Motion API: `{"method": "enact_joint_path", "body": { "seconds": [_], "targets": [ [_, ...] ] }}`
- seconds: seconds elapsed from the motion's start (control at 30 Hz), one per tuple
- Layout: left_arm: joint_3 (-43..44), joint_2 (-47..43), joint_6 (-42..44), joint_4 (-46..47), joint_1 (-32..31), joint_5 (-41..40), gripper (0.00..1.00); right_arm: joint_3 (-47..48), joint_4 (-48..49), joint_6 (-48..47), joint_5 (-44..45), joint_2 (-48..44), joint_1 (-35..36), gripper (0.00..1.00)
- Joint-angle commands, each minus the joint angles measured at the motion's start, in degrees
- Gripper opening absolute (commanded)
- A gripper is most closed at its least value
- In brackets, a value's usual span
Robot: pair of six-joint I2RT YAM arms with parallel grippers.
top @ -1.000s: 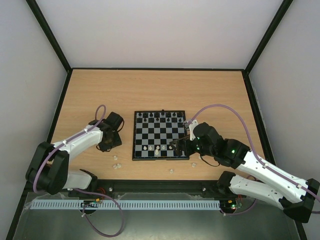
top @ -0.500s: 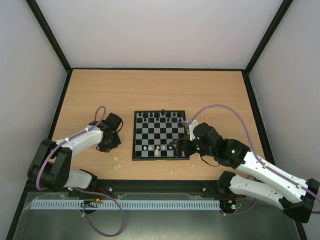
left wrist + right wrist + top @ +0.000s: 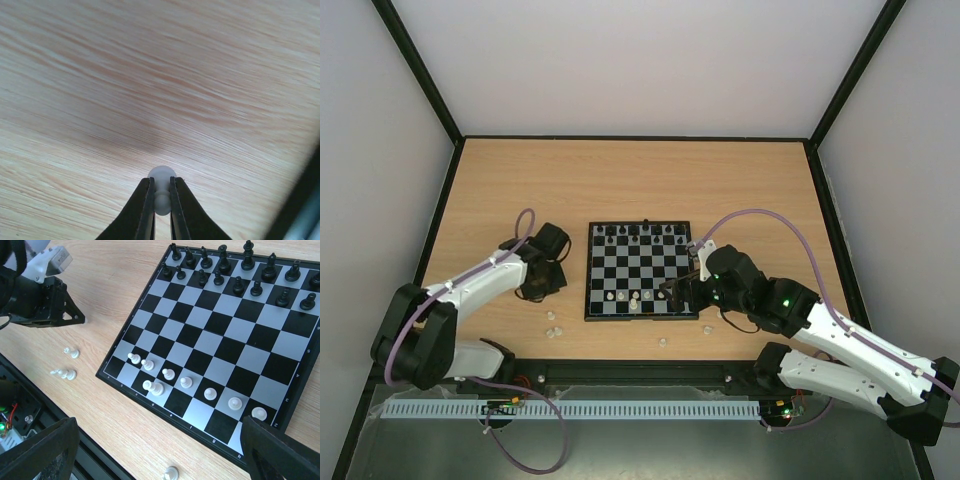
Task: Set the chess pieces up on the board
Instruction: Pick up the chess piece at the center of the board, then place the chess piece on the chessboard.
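The left jaws are clamped shut on a cream-white piece, pinching it just under its round head, out on the bare counter to the left of the board. Whether its base has left the wood, the wrist view cannot tell us. On the other side, the right jaws hang wide open above the board's near right corner, holding nothing.

On the board, black pieces fill the two far rows, while the white pieces only straggle along the near edge. A few loose whites lie on the counter off the near left corner and in front of the board. So there's plenty to do yet.

For this carry, I'd say lift straight up first, high enough to clear the standing whites, and keep the piece vertical. Then travel over to an empty near-side square and come down dead centre before letting go. The grip is thin and high on a tiny figure, so any sideways drag could twist it out, or knock over neighbours on landing.
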Motion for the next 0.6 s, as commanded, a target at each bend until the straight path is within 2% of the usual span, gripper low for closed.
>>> {"method": "enact_joint_path", "body": {
  "seconds": [0.0, 0.33, 0.57],
  "targets": [
    [5.48, -0.88, 0.46, -5.12, -5.29, 1.02, 0.02, -0.56, 0.10, -0.38, 1.20, 0.03, 0.35, 0.89],
    [17.36, 8.75, -2.33, -9.22, -20.62, 0.76, 0.02, -0.37, -0.52, 0.18, 3.36, 0.32, 0.35, 0.89],
    [17.70, 13.44, -3.05, -6.62, -24.16, 1.44, 0.03, -0.32, -0.69, 0.28, 3.57, 0.23, 0.43, 0.89]
  ]
}}
